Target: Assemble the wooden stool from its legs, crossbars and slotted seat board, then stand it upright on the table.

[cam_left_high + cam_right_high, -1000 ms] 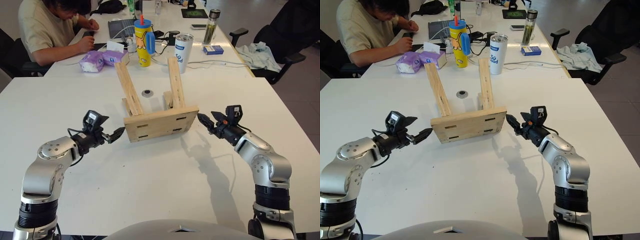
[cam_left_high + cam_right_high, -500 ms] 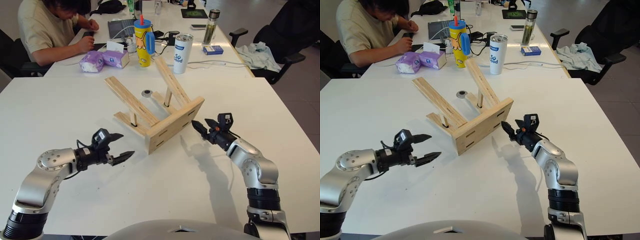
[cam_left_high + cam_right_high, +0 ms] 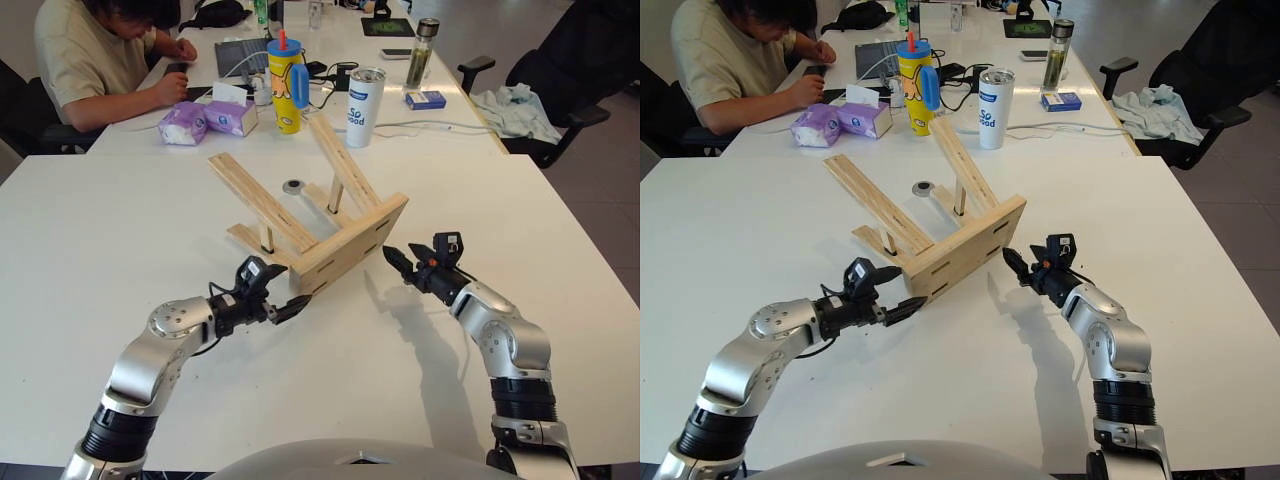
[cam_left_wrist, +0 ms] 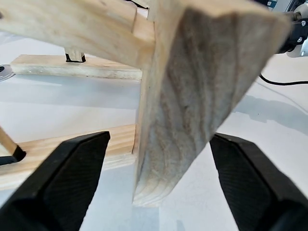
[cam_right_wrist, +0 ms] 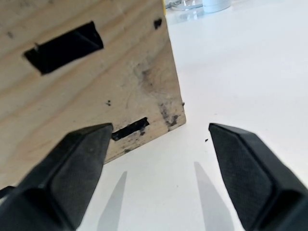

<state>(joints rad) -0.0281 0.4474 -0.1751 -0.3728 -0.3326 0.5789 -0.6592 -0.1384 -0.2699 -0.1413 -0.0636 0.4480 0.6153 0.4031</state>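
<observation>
**A:** Right, where's the stool (image 3: pixel 318 215)?

**B:** Mid-counter (image 3: pixel 320 390), lying on its side. The seat (image 3: pixel 352 243) stands on one long edge with its slotted face toward us, left end nearer. The legs (image 3: pixel 262 200) point away to the far left. Two lie on the counter and two ride above them.

**A:** Claws?

**B:** Left claw (image 3: pixel 296 303) is spread wide at the seat's near end. The wrist cam shows its fingers (image 4: pixel 62 185) either side of the end grain with a gap on both sides. Nothing gripped. Right claw (image 3: pixel 391 256) is also spread wide and empty, just off the seat's right corner and pointing at it.

**A:** Why bracket it like that?

**B:** My read is the left claw alone, set up to pinch its seat end and rotate the stool onto its legs. Assembly looks done, so standing it up is probably the only step left.

**A:** Risk?

**B:** The grip would be on the seat's two broad faces, near one end only. It could pivot in the claw mid-lift.

**A:** Condition?

**B:** Pale bare wood with visible grain. The legs are seated in the seat, and short crossbars (image 3: pixel 267 237) join each leg pair. Dark rectangular slots (image 5: pixel 64 46) go through the seat face, and there are small dark marks near the right corner. Can't tell how tight the joints are.
</observation>
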